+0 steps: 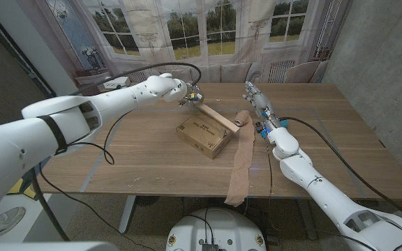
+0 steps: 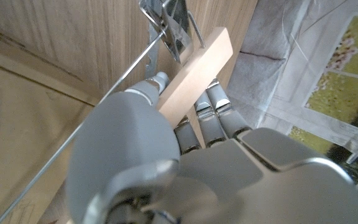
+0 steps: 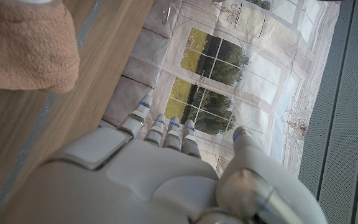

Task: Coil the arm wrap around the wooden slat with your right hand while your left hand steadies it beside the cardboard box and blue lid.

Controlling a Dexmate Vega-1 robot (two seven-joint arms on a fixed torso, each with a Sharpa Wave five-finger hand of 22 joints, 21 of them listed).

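A wooden slat (image 1: pixel 218 118) lies slanted over the far edge of the cardboard box (image 1: pixel 204 134). My left hand (image 1: pixel 185 93) grips its far end; the left wrist view shows the slat (image 2: pixel 197 68) held between thumb and fingers (image 2: pixel 219 115). A tan arm wrap (image 1: pixel 241 150) is coiled beside the slat's near end and trails down past the table's front edge. Just right of that coil my right hand (image 1: pixel 257 99) stands with its fingers straight, holding nothing. In the right wrist view the wrap (image 3: pixel 27 46) lies apart from the right hand (image 3: pixel 166 162).
A metal wire clip (image 2: pixel 169 25) is at the slat's far end. A black cable (image 1: pixel 166 67) loops behind the left hand, another runs along the right arm. A printed window curtain (image 1: pixel 208 28) hangs behind the table.
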